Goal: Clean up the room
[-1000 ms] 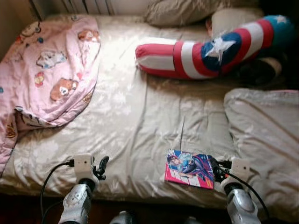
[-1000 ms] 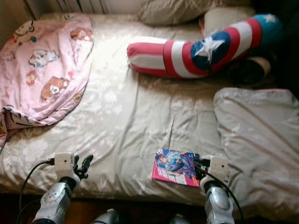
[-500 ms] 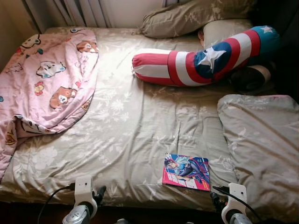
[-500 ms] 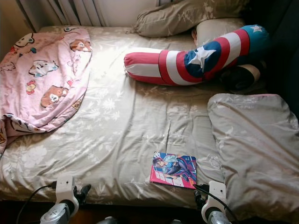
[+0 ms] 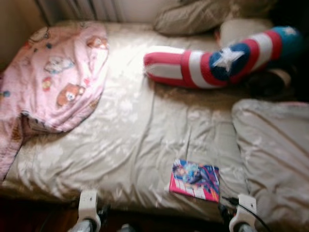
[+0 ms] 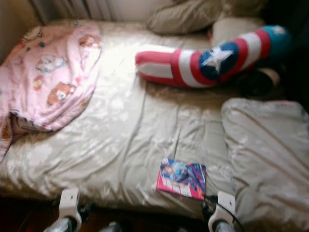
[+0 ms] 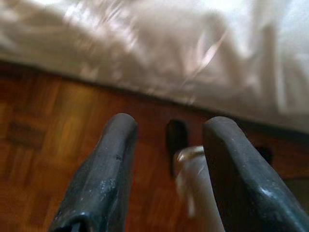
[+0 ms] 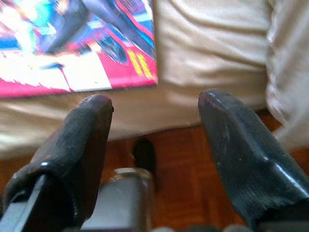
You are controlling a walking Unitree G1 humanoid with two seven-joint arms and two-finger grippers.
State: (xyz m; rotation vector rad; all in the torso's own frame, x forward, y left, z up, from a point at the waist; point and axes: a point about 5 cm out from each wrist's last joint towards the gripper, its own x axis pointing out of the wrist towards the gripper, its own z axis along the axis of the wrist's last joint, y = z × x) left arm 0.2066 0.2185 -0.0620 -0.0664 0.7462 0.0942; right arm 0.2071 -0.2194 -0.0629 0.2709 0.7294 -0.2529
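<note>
Low in the frame, the right gripper (image 8: 154, 140) hung wide open and empty, as did the left gripper (image 7: 166, 159). Beyond it, lower right on the bed (image 5: 145, 140), lay the comic book (image 5: 195, 180): probably light, thin, floppy; best pinched at its near edge.

Comic book (image 5: 195, 180) seemingly near bed's (image 5: 145, 135) front edge

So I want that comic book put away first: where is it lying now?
The comic book lies flat on the bed near its front edge, on the robot's right, just ahead of the right gripper and beside the folded grey duvet.
</note>
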